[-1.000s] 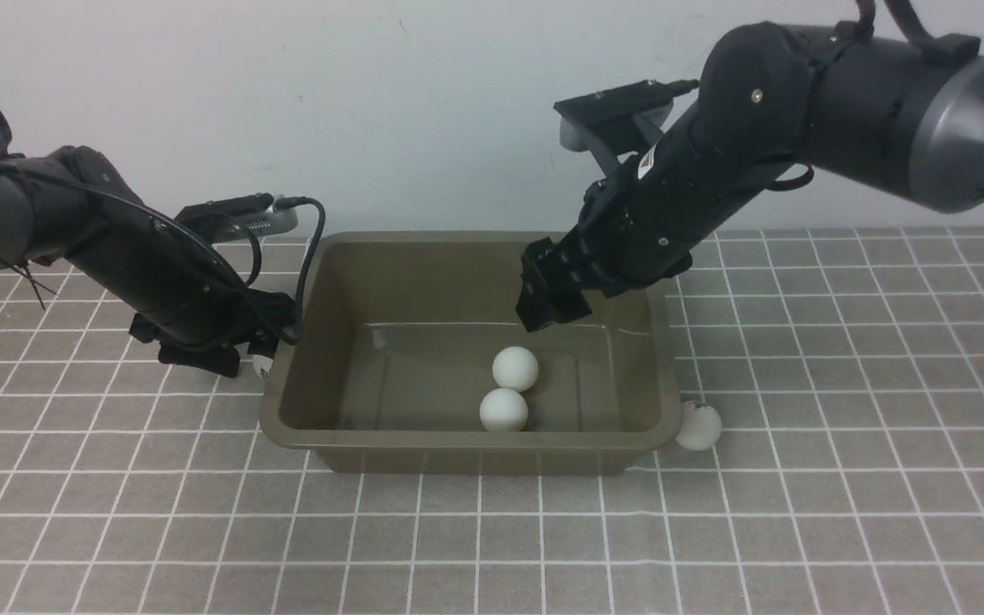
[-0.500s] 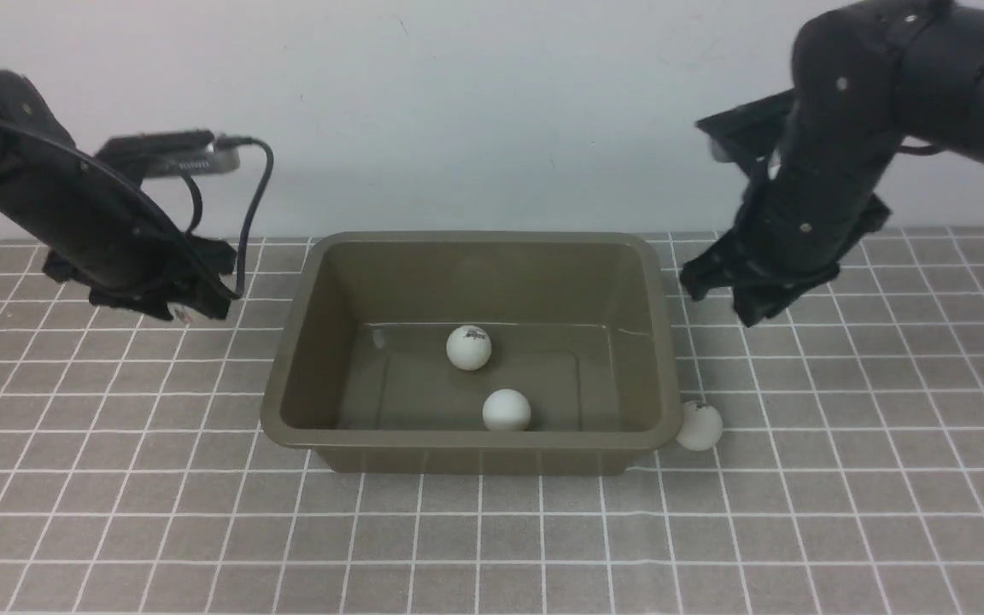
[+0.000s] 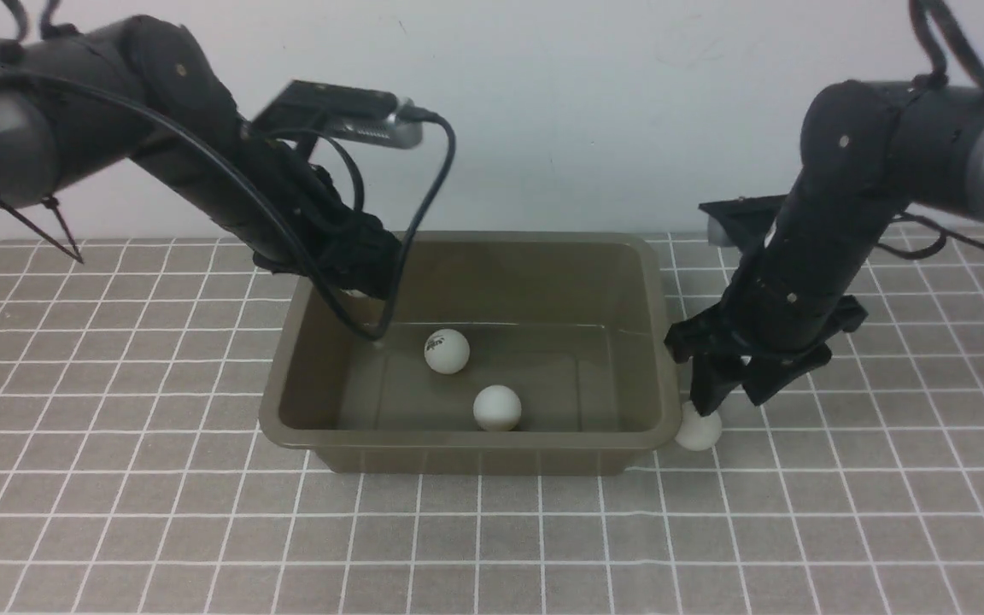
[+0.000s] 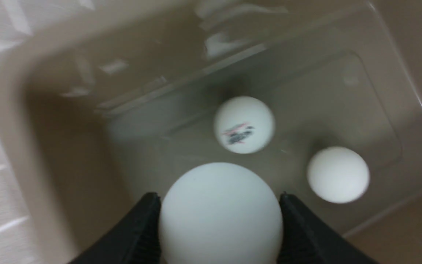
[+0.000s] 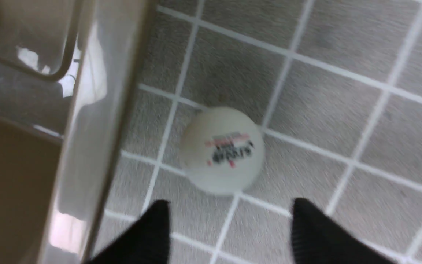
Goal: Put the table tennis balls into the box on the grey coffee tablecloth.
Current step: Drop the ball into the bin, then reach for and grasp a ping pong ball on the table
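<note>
Now the right gripper (image 3: 727,393), jaws open, has been lowered over the last loose ball (image 3: 699,430) on the grey coffee tablecloth (image 3: 885,478), just beside the box (image 3: 458,440) at its near right corner. Two balls (image 3: 497,407) lie inside. Farther back, the left gripper (image 3: 355,286), clamping a third ball (image 4: 220,212), has been swung over the box; release judged imminent.

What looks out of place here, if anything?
One table tennis ball lies outside the box, on the tablecloth beside its near right corner, while two balls rest inside. The right claw hovers open over it; the left claw holds another ball above the box.
</note>
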